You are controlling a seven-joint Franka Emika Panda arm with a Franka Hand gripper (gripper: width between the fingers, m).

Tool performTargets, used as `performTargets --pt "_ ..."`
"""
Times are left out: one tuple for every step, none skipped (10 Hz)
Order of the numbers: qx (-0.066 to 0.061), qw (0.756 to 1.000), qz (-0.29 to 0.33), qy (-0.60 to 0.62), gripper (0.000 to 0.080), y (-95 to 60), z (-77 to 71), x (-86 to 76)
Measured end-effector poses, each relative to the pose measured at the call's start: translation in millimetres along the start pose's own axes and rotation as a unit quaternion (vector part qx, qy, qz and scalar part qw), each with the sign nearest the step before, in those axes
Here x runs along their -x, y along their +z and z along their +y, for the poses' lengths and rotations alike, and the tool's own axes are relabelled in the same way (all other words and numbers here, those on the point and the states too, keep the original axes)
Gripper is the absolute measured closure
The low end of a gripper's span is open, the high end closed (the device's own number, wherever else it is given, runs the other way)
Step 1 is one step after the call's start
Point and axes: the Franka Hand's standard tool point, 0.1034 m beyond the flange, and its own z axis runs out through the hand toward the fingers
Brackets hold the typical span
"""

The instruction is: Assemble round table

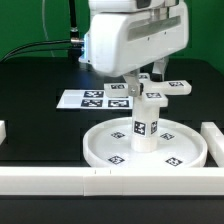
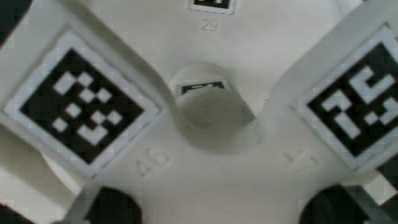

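Observation:
The large round disc [image 1: 100, 148] lies flat on the black table. The short cylindrical leg [image 1: 146, 125] stands upright in its central hub. The small cross-shaped foot [image 1: 172, 86] sits on top of the leg, under the arm's white hand. In the wrist view the foot [image 2: 199, 140] fills the picture, with a tagged arm on each side and a rounded notch between them. My gripper [image 2: 237, 205] is shut on the foot, with a dark fingertip [image 2: 111, 206] against each side of its body. In the exterior view the fingers show below the hand.
The marker board [image 1: 88, 99] lies flat behind the disc. A long white bar [image 1: 50, 181] runs along the front edge. Another white bar [image 1: 214, 140] stands at the exterior view's right, and a short white piece [image 1: 3, 130] at its left.

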Motion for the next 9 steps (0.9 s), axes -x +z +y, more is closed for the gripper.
performTargets --pt "0.000 0.998 0.002 0.060 0.0357 0.2 -1.2 -0.9" --pt "0.001 0.994 0.004 0.112 0.0357 0.4 -4.4 -2.3" --pt "-0.002 0.982 0.005 0.191 0.0357 0.7 -7.9 -4.5" --pt "-0.002 0.970 0.005 0.242 0.0357 0.6 -8.0 -4.6" --pt "-0.003 0.951 0.005 0.310 0.0357 0.5 -8.0 -4.8" --pt "-0.003 0.932 0.005 0.363 0.0357 0.6 -7.8 -4.7" --pt "-0.003 0.927 0.005 0.375 0.0357 0.5 -7.5 -4.5" --pt "-0.003 0.909 0.005 0.417 0.0357 0.5 -7.4 -4.5" --pt "-0.004 0.896 0.005 0.444 0.0357 0.6 -7.4 -4.5"
